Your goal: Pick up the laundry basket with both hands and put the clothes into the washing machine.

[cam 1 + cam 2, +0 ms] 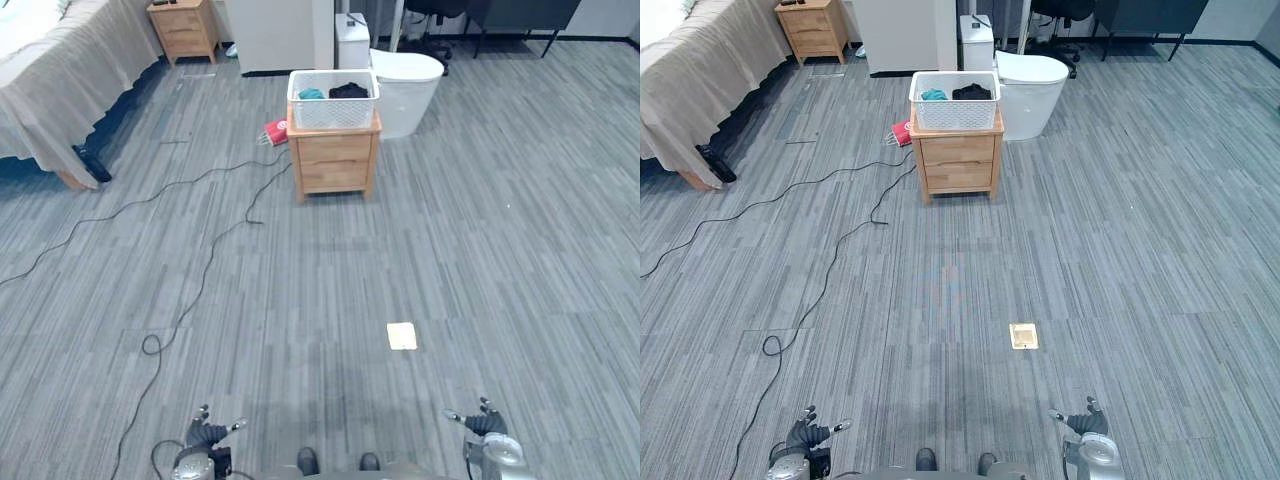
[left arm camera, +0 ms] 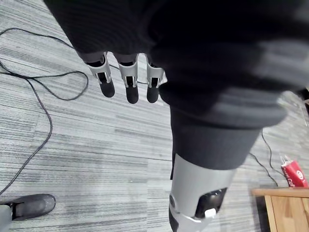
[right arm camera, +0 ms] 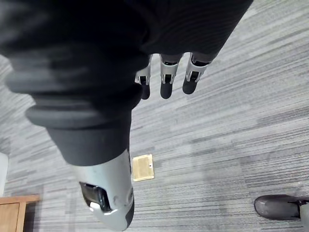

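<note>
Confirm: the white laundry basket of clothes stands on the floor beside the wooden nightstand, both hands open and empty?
No: in the left eye view the laundry basket stands on top of the wooden nightstand, not beside it on the floor. The left hand and right hand are open and empty.

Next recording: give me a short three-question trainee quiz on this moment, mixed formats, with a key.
1. True or false: the laundry basket stands on the floor.
2. Multiple choice: the clothes in the basket are A) teal and black, B) red and white, C) all yellow.
3. Fill in: the left hand and right hand hang low, far from the basket, with fingers ____ and holding nothing.
Key: 1 false, it stands on the wooden bedside cabinet; 2 A; 3 open.
</note>
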{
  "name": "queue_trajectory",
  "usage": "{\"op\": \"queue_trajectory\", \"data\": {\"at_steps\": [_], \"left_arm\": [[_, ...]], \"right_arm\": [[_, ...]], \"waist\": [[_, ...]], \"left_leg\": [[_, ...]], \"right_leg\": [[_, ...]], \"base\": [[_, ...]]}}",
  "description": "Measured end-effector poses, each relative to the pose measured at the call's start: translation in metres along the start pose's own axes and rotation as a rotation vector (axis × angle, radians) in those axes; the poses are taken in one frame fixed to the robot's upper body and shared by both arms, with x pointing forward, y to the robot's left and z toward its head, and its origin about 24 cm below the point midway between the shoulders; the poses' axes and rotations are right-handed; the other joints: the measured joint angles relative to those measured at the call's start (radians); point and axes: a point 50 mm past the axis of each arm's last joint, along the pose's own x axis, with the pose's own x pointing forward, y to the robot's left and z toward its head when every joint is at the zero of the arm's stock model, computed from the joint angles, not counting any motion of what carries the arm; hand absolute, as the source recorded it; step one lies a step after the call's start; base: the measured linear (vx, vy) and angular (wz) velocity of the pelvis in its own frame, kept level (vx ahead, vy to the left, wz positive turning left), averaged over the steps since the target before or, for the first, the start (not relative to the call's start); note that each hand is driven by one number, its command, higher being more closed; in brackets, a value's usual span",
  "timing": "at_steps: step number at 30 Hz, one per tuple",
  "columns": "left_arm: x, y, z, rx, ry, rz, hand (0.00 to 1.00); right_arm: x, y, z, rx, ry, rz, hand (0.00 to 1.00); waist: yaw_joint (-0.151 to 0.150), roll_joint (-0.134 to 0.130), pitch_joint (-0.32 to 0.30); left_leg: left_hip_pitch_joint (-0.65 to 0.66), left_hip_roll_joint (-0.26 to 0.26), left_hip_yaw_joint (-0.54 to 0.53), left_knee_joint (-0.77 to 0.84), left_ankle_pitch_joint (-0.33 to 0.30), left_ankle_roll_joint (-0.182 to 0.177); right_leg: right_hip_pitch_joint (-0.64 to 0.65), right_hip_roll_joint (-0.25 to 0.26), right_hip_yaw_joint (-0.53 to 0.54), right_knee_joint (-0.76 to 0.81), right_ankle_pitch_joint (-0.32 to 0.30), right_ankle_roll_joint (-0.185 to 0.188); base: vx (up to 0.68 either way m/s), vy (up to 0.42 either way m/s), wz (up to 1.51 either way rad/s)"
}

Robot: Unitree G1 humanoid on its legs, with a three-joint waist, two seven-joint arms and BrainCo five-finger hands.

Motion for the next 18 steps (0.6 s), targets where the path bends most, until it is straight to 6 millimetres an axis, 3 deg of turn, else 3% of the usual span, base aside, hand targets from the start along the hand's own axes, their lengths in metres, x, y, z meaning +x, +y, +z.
{"op": "queue_trajectory", "data": {"at_steps": [18], "left_arm": [[-0.006,-0.002,0.027,-0.038,-0.137,-0.031,0.0]], "right_arm": [[0.0,-0.003,0.015,0.028,-0.066,-0.011,0.0]], "waist": [[0.001,0.006,-0.002]], "left_leg": [[-0.017,0.0,0.002,-0.015,0.0,0.001]], "right_leg": [[-0.015,0.002,-0.005,-0.016,0.001,-0.002]], "base": [[0.01,-0.002,0.0]]}}
